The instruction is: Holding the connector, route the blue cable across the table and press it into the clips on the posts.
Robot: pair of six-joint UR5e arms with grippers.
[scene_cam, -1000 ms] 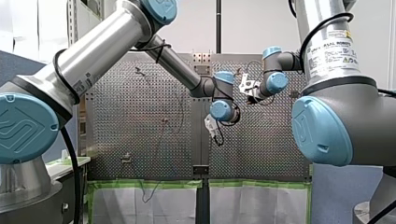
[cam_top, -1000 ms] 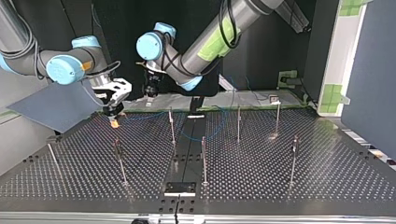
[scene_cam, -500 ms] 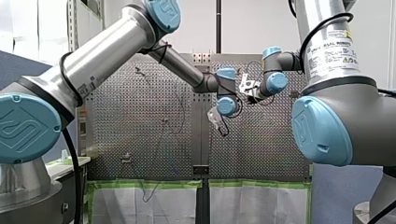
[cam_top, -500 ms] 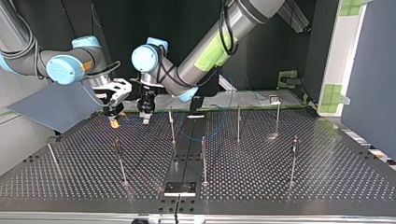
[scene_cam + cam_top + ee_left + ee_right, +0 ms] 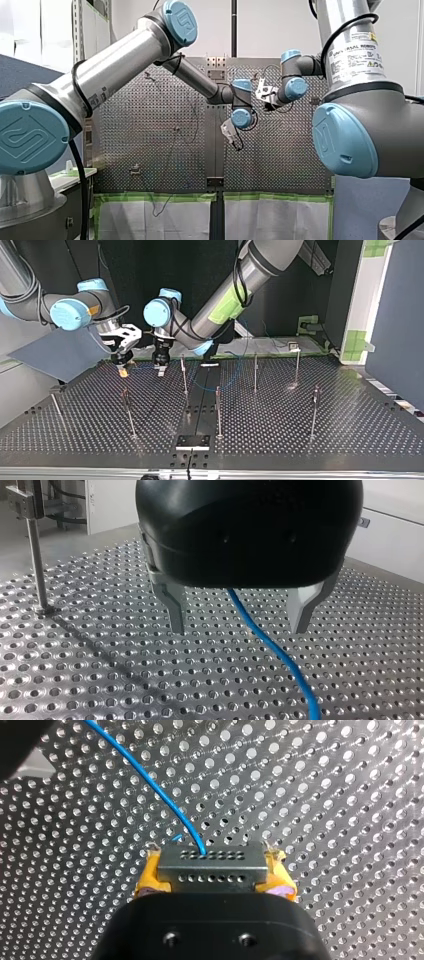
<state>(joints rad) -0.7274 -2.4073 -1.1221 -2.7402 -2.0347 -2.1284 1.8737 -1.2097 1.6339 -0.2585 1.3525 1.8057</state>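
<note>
Lower now, my left claw (image 5: 238, 630) straddles blue cable (image 5: 270, 645) near post (image 5: 36, 565).

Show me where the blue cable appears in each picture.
Front view: too faint to find.
Top view: blue cable sags between far posts.
Left wrist view: blue cable passes between my left pincer's open fingers.
Right wrist view: blue cable leaves the connector.
Shared landmark: perforated table.

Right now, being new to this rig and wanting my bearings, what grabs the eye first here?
The blue cable, arcing over the perforated table from the connector clamped between the yellow pads of my right pincer. Next, my left pincer open, its fingers either side of that cable, and thin posts standing across the table in the top view.
</note>
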